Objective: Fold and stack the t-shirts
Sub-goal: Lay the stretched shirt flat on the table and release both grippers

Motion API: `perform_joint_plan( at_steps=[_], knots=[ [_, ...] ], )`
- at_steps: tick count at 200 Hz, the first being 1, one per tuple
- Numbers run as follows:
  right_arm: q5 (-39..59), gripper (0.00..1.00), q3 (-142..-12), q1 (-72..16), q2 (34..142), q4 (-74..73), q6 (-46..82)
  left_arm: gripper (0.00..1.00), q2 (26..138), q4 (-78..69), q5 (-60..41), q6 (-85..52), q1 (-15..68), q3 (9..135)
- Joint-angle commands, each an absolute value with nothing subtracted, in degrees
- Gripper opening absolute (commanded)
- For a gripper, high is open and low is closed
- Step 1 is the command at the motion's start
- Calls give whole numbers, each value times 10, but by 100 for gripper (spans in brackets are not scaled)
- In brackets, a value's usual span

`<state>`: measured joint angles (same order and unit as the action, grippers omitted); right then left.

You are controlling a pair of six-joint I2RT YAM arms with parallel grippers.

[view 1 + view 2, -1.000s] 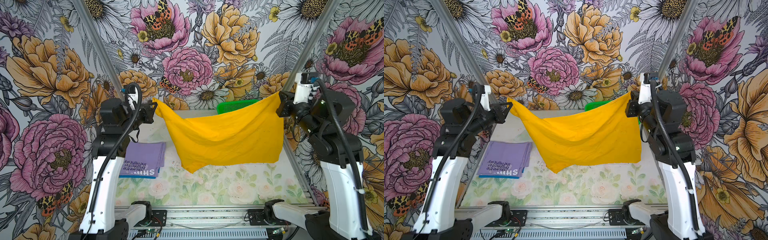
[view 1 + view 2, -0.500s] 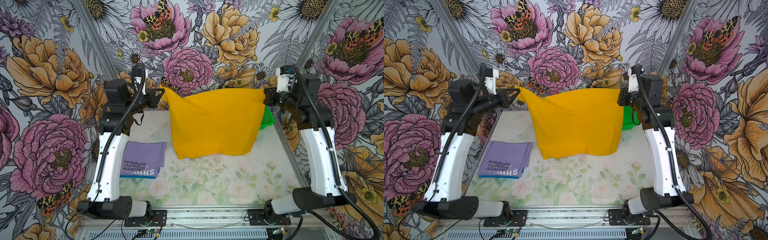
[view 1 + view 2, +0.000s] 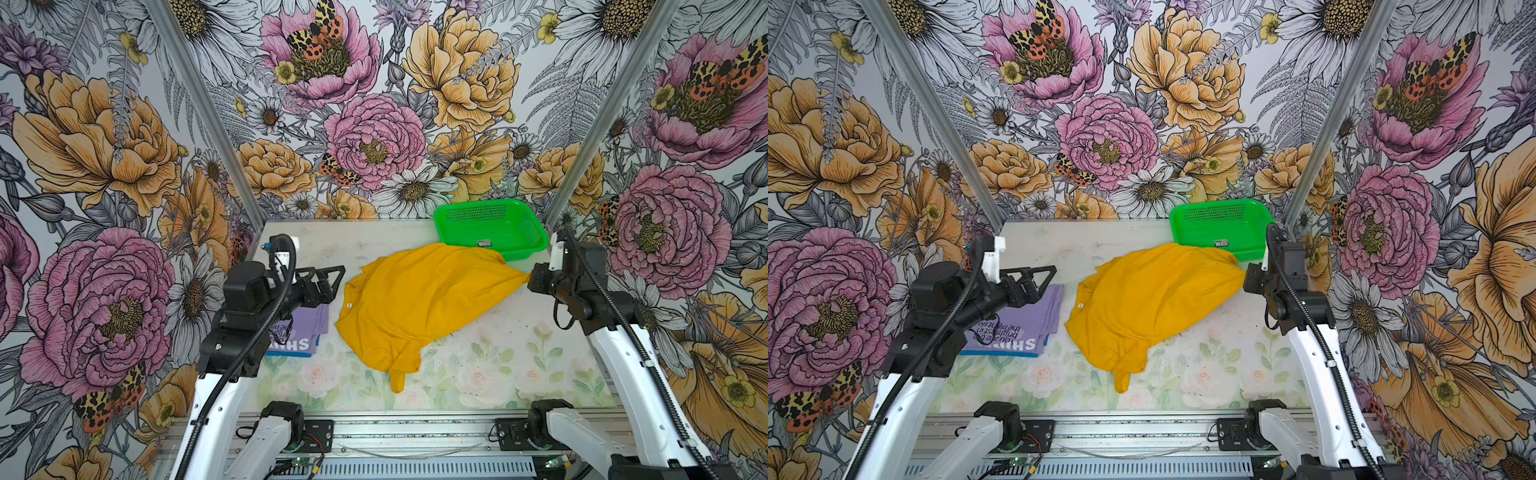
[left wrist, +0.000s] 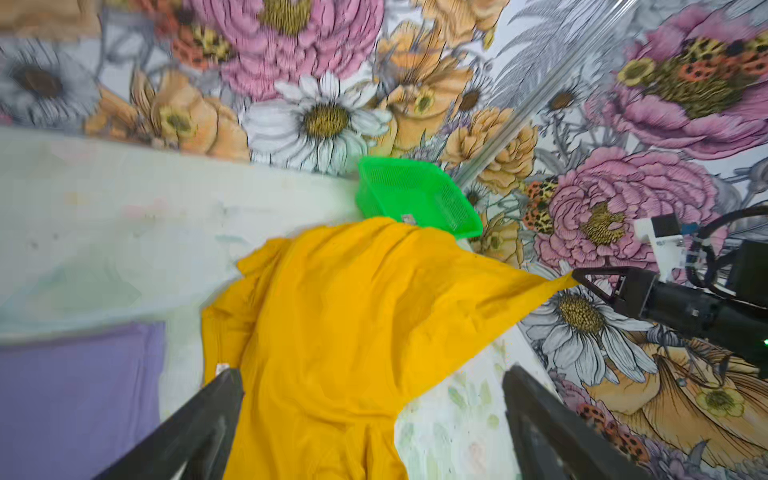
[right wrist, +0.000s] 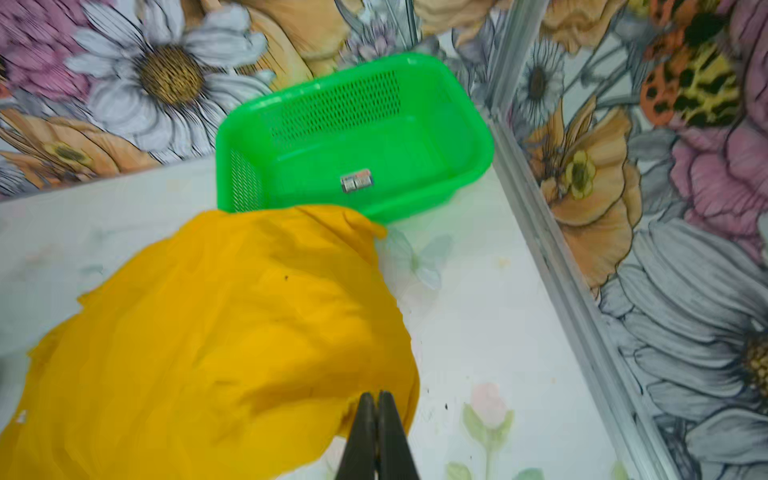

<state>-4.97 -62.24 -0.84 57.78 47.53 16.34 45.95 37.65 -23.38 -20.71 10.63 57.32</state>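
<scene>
Mustard-yellow soft cloth t-shirt (image 3: 415, 299), frame centre: limp, light. Right hand (image 3: 530, 276) clamped on corner; left hand (image 3: 335, 281) apart, empty. Best hold: collar-side edge.

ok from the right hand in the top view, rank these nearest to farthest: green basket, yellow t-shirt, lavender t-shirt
1. yellow t-shirt: its corner is pinched in the right hand.
2. green basket: just behind that hand, in the back right corner.
3. lavender t-shirt: across on the left side.
</scene>
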Motion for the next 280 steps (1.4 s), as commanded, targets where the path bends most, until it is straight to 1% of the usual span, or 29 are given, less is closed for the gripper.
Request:
perform_joint_plan(
  at_steps=[1, 27, 41, 60, 68, 79, 87, 99, 109, 140, 167, 189, 239, 280],
  knots=[
    [-78, 0, -596, 11, 540, 435, 203, 99, 444, 388, -170, -265, 193, 526],
    [-122, 0, -565, 29, 528, 422, 218, 99, 444, 371, -80, -346, 320, 449],
    [-151, 0, -550, 38, 517, 414, 225, 99, 444, 356, -45, -399, 385, 405],
    [-159, 0, -529, 48, 509, 401, 227, 98, 447, 329, -9, -456, 469, 350],
    [-157, 0, -523, 50, 509, 397, 226, 96, 452, 319, -8, -479, 499, 332],
    [-150, 0, -518, 53, 512, 391, 224, 88, 460, 317, 4, -504, 544, 316],
    [-145, 0, -516, 52, 514, 388, 221, 84, 465, 314, 15, -514, 585, 309],
    [-138, 0, -513, 53, 515, 380, 218, 82, 467, 285, 23, -508, 638, 293],
    [-132, 0, -511, 52, 517, 373, 217, 80, 472, 257, 17, -498, 661, 282],
    [-108, 0, -513, 53, 520, 360, 219, 67, 529, 189, -23, -481, 665, 261],
    [-102, 0, -517, 52, 516, 359, 213, 61, 613, 135, -47, -479, 665, 263],
    [-95, 0, -519, 54, 512, 359, 207, 53, 661, 130, -56, -485, 671, 273],
    [-81, 0, -525, 54, 519, 357, 204, 52, 685, 144, -56, -519, 703, 276],
    [-73, 0, -530, 54, 525, 352, 203, 41, 731, 140, -47, -528, 706, 290]
  ],
)
